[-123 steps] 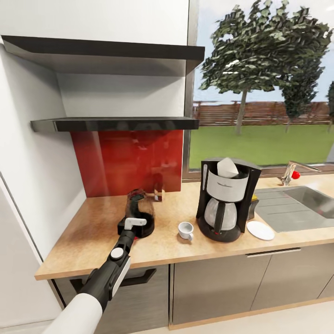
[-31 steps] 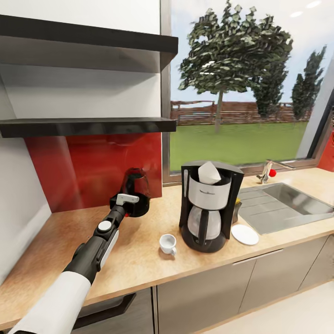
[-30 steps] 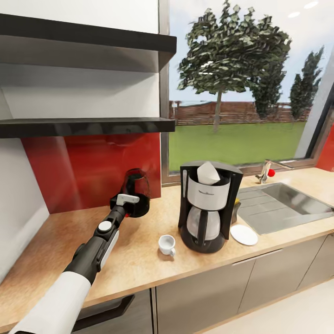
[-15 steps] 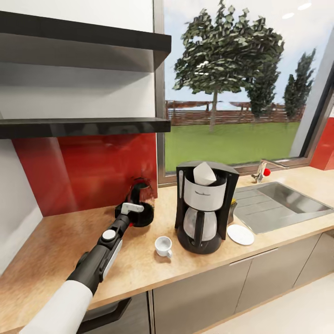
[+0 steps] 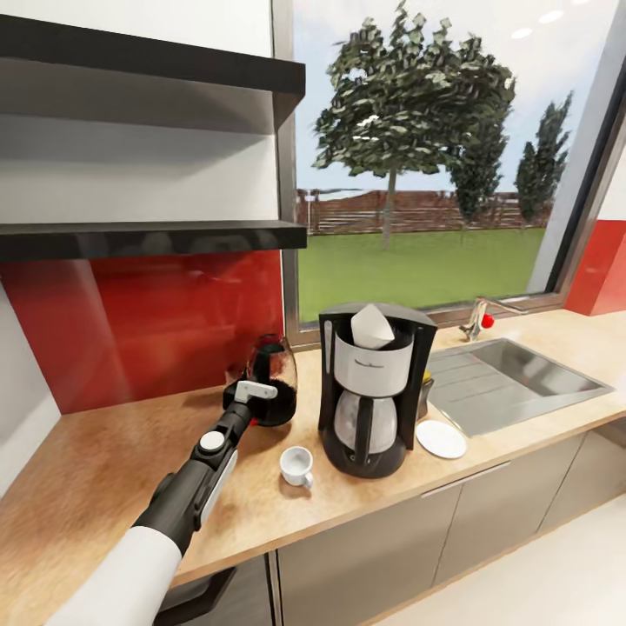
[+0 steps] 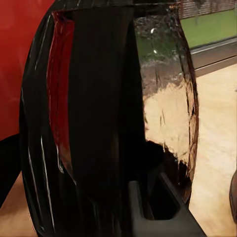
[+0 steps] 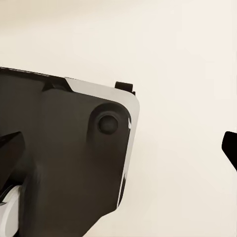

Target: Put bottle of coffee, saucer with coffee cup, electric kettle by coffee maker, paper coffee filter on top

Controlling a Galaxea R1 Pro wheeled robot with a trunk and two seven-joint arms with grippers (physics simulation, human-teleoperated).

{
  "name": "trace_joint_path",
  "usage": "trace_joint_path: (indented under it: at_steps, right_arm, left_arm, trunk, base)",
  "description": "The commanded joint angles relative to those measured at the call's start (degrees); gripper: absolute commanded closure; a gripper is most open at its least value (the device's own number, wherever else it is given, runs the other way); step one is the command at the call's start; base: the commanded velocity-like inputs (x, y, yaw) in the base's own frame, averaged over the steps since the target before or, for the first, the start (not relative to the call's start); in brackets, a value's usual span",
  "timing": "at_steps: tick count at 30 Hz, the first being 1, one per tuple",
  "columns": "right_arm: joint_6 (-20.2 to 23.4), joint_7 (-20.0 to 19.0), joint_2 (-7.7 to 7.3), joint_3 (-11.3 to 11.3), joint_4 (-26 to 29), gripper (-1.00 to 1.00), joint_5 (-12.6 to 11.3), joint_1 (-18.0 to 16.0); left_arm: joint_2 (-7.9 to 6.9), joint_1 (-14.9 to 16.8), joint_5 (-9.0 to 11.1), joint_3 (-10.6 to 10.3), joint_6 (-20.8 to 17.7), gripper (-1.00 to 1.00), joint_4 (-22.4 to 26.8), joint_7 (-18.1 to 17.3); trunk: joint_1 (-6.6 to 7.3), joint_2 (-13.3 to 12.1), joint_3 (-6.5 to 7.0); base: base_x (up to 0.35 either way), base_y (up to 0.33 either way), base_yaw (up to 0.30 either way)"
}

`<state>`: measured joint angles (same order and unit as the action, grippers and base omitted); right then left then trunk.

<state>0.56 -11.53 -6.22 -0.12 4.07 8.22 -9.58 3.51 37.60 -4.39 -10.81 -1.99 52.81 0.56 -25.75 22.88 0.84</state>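
Observation:
The electric kettle (image 5: 275, 380), round glass with dark liquid, stands on the kitchen countertop (image 5: 104, 469) just left of the coffee maker (image 5: 372, 396). My left gripper (image 5: 253, 398) is shut on its black handle (image 6: 98, 123), seen close up in the left wrist view. The white paper coffee filter (image 5: 371, 326) sits in the coffee maker's top. In front, the coffee cup (image 5: 296, 466) stands to the machine's left and the saucer (image 5: 441, 439) to its right, bare. The bottle of coffee (image 5: 425, 382) peeks out behind the machine. My right gripper (image 7: 120, 145) hangs open over pale floor.
The steel sink (image 5: 513, 382) with its tap (image 5: 478, 320) lies to the right. The dark kitchen shelf (image 5: 148, 238) juts over the red wall panel (image 5: 139, 322), above the kettle. Bare worktop stretches left of my arm. The robot's own dark body (image 7: 64, 148) is below the right wrist.
The view has swung right. My left gripper has carried the kettle rightward, to beside the coffee maker. Cup, saucer and machine stayed put.

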Motion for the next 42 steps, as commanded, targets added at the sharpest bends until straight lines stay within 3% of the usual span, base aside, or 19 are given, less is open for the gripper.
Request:
trace_joint_path:
  at_steps: [1, 7, 12, 18, 36, 42]
  right_arm:
    - [0.06, -0.16, -0.02, -0.06, 0.06, -1.0, 0.48, 0.0]
    - [0.08, -0.16, -0.02, -0.05, 0.06, -1.0, 0.5, 0.0]
    - [-0.09, -0.01, 0.05, -0.03, 0.06, -1.0, 0.56, 0.0]
    - [-0.13, 0.01, 0.07, 0.03, 0.06, -1.0, 0.57, 0.0]
    - [-0.15, 0.01, 0.07, -0.05, 0.06, -1.0, 0.48, 0.0]
    - [-0.18, 0.01, 0.07, -0.03, 0.06, -1.0, 0.48, 0.0]
  left_arm:
    - [0.01, 0.01, -0.48, -0.01, -0.21, 1.0, 0.08, 0.05]
    - [0.12, -0.09, -0.41, -0.08, -0.21, 1.0, 0.01, 0.05]
    - [1.66, -1.26, -0.45, -0.16, 0.01, 1.0, 0.01, -0.03]
    - [1.83, -1.3, -0.44, -0.17, 3.52, 1.0, -1.78, -0.04]
    - [2.55, -1.44, -0.45, -0.09, 4.34, 1.0, -2.99, -0.04]
    - [2.57, -3.27, -0.45, -0.17, 5.78, 1.0, -2.89, -0.04]
  trunk:
    - [-0.04, 0.04, -0.02]
    - [-0.04, 0.04, -0.02]
    - [-0.04, 0.04, -0.02]
    - [-0.04, 0.04, -0.02]
    - [-0.04, 0.04, -0.02]
    - [-0.04, 0.04, -0.02]
  base:
    - [0.175, 0.0, 0.0]
    - [0.031, 0.0, 0.0]
    - [0.001, 0.0, 0.0]
    - [0.0, 0.0, 0.0]
    - [0.057, 0.0, 0.0]
    - [0.006, 0.0, 0.0]
